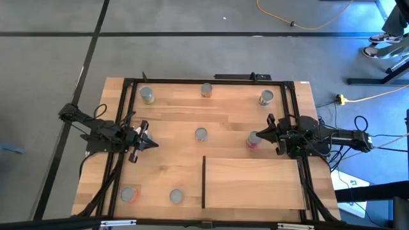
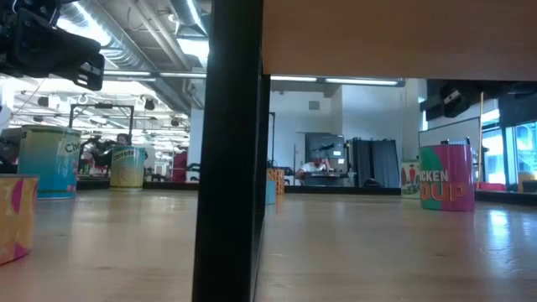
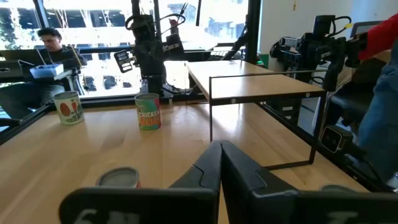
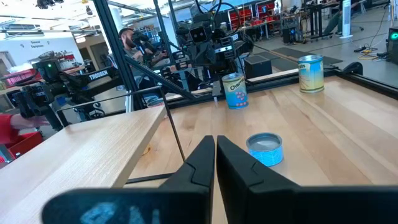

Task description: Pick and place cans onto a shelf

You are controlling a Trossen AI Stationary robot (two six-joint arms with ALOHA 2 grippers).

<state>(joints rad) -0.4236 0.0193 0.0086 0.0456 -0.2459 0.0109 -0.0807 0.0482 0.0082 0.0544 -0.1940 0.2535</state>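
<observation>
Several cans stand upright on the wooden table: three along the far edge (image 1: 147,96) (image 1: 206,91) (image 1: 266,98), a short one in the middle (image 1: 200,134), a pink-sided one (image 1: 253,139) and two near the front left (image 1: 130,195) (image 1: 176,197). The shelf (image 1: 255,182), a light-wood board on thin black legs (image 3: 211,118), stands at the near right. My left gripper (image 1: 155,144) is shut at the table's left side and points level toward the middle. My right gripper (image 1: 261,135) is shut at the right side, level, just above the pink-sided can (image 3: 148,111).
A black frame (image 1: 128,82) runs along the table's edges. Bare tabletop lies between the two grippers around the middle can (image 4: 264,149). The shelf's top (image 4: 81,143) is bare. People sit in the room beyond the table (image 3: 46,43).
</observation>
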